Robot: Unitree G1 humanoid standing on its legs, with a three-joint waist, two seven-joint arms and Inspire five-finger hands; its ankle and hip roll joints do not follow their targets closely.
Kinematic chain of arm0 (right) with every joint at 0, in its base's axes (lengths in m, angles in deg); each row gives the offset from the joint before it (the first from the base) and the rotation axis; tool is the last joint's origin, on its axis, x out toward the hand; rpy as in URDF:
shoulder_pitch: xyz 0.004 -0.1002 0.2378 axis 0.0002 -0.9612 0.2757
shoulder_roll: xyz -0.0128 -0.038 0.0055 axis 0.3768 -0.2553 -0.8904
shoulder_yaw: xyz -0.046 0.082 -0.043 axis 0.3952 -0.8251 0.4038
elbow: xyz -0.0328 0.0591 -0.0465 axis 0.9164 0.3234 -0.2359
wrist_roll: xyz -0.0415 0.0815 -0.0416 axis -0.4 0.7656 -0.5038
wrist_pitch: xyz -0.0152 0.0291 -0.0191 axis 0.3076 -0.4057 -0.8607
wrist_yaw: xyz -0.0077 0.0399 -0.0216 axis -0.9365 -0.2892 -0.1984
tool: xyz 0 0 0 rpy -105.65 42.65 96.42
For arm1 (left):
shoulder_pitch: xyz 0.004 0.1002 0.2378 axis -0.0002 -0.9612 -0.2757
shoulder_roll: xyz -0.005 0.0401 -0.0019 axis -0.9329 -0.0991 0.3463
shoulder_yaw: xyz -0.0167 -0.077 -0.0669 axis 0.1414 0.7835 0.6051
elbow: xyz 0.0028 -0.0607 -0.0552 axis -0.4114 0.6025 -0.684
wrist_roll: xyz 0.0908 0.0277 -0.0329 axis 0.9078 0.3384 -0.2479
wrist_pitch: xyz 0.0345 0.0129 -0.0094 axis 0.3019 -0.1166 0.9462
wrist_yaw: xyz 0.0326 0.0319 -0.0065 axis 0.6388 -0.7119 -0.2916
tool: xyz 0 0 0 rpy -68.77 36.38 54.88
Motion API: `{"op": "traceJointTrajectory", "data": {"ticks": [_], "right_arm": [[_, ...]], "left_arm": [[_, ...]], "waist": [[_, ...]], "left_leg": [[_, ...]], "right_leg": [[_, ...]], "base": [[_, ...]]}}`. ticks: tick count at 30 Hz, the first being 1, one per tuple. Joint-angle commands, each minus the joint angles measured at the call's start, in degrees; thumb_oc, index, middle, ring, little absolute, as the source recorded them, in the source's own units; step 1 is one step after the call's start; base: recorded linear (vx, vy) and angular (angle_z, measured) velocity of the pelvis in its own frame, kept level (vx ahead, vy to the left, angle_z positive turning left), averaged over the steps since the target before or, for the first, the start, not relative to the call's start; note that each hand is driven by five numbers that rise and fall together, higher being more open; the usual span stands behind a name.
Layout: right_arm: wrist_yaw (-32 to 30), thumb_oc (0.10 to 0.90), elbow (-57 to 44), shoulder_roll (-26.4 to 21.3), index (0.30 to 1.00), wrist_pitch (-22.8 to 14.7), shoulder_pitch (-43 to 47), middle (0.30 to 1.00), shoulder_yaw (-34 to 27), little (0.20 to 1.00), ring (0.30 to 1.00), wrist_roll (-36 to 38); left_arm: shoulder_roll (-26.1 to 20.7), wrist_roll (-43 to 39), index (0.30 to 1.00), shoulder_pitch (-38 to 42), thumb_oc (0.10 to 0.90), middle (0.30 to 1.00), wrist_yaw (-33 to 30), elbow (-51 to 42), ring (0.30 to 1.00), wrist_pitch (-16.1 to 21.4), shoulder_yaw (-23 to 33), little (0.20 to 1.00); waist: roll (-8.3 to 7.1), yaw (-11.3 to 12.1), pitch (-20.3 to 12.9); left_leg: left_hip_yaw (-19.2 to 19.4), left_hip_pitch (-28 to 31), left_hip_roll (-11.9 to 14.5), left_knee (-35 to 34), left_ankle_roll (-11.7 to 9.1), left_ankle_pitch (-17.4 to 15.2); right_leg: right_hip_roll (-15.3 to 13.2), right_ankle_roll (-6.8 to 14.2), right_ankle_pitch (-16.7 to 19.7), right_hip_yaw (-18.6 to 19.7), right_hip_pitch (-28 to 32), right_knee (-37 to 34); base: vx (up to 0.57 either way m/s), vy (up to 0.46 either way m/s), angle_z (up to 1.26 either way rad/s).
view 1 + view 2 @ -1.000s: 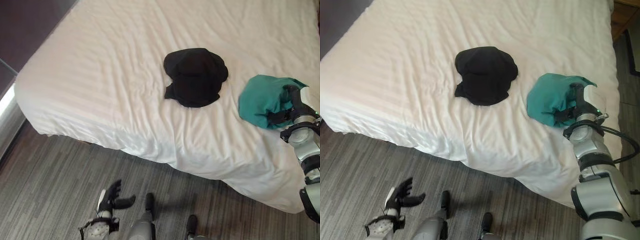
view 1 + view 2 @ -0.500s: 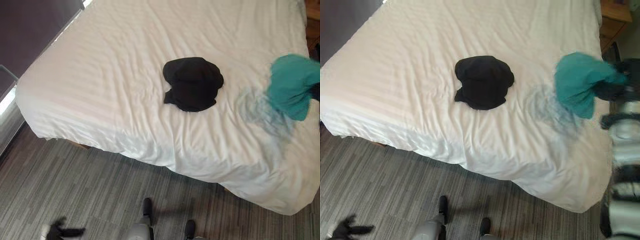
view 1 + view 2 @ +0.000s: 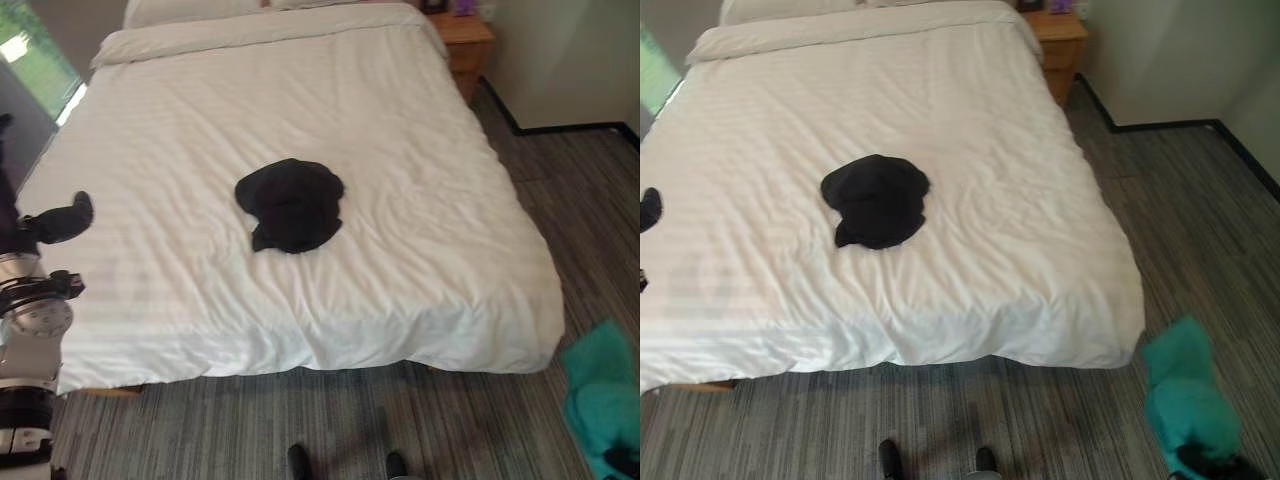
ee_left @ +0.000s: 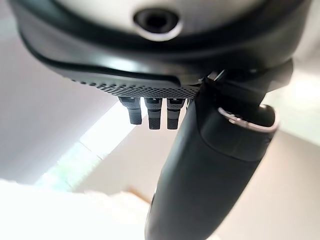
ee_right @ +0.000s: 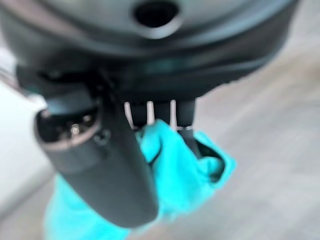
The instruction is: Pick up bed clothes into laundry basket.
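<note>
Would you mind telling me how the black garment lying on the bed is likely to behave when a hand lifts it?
The black garment lies crumpled in soft folds on the white bed, so it will probably droop and stretch out when lifted. It looks light, much like the teal cloth hanging limp from the right hand. Rolling seems unlikely.

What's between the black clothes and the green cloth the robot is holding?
Bare white bed, then grey floor, in the right eye view, between black clothes and green cloth in the right hand.
</note>
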Motion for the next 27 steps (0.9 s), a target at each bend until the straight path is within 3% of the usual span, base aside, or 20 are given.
{"op": "traceJointTrajectory", "data": {"ticks": [1,2,7,13,19,21,23,27], "right_arm": [[1.15,0.4,-0.85,-1.53,0.3,-4.6,4.49,0.3,1.85,0.3,0.3,1.04],[1.98,0.4,0.06,0.85,0.3,-4.53,4.91,0.3,4.84,0.3,0.3,0.91],[3.18,0.4,-2.1,5.52,0.3,-5.22,4.93,0.3,10.94,0.3,0.3,-0.2],[3.0,0.4,-7.07,9.45,0.3,-6.82,6.8,0.3,16.15,0.3,0.3,-0.33],[3.83,0.4,-11.61,10.97,0.3,-7.93,6.23,0.3,21.19,0.3,0.3,-3.1],[3.73,0.4,-10.64,11.69,0.3,-7.49,7.1,0.3,23.05,0.3,0.3,-4.54],[4.18,0.4,-9.2,12.6,0.3,-7.26,7.17,0.3,24.47,0.3,0.3,-5.23],[4.86,0.4,-4.81,14.09,0.3,-6.09,6.18,0.3,26.01,0.3,0.3,-6.88]], "left_arm": [[-3.31,1.28,0.9,13.04,0.8,0.9,-2.42,5.92,0.9,-0.48,-0.2,0.9],[-1.4,1.09,0.9,17.69,0.8,0.9,-1.94,11.21,0.9,-0.9,-4.41,0.9],[2.21,-0.16,0.9,25.94,0.8,0.9,-0.29,20.0,0.9,-1.1,-11.26,0.9],[5.95,-5.6,0.9,28.47,0.8,0.9,1.63,26.66,0.9,-0.11,-12.34,0.9],[10.26,-17.87,0.9,28.27,0.8,0.9,6.42,24.58,0.9,5.1,-11.55,0.9],[13.62,-23.86,0.3,28.4,0.4,0.3,6.87,21.05,0.3,7.66,-10.77,0.3],[17.02,-27.34,0.3,29.48,0.4,0.3,7.02,19.02,0.3,9.08,-11.31,0.3],[20.99,-24.8,0.3,32.12,0.4,0.3,5.3,11.7,0.3,10.12,-15.49,0.3]], "waist": [[-2.21,0.65,-0.42],[-2.07,-0.35,0.09],[-2.57,-1.7,1.2],[-3.79,-2.07,2.52],[-3.87,-3.3,4.38],[-3.71,-3.57,4.88],[-3.62,-3.94,4.99],[-3.18,-4.11,4.7]], "left_leg": [[0.64,4.58,2.74,0.24,-4.07,-7.65],[1.37,3.97,2.83,0.24,-4.07,-7.53],[2.59,1.98,3.21,0.24,-4.1,-7.01],[4.31,-0.59,4.11,0.24,-4.06,-6.27],[4.83,-2.99,4.74,0.24,-4.42,-5.56],[4.39,-4.06,4.76,0.24,-4.53,-5.31],[4.03,-4.9,4.76,0.24,-4.58,-5.11],[3.55,-4.58,4.75,0.24,-4.49,-5.53]], "right_leg": [[-4.24,6.56,3.81,0.28,-2.71,0.15],[-4.09,6.68,4.26,0.79,-3.95,0.15],[-3.3,6.69,5.11,1.87,-7.2,0.15],[-1.49,6.69,6.4,3.8,-11.71,0.15],[-0.74,6.31,7.21,4.51,-15.14,0.15],[-0.55,6.11,7.18,4.26,-16.06,0.15],[-0.53,5.97,7.23,4.13,-16.71,0.15],[-0.54,6.09,6.45,3.74,-16.07,0.15]], "base": [[-0.02,0.051,-0.4],[-0.02,0.035,-0.3],[-0.03,0.011,-0.23],[-0.04,-0.007,-0.21],[-0.02,-0.001,-0.1],[-0.02,-0.004,0.01],[-0.01,-0.021,0.07],[0.01,-0.008,0.02]]}}
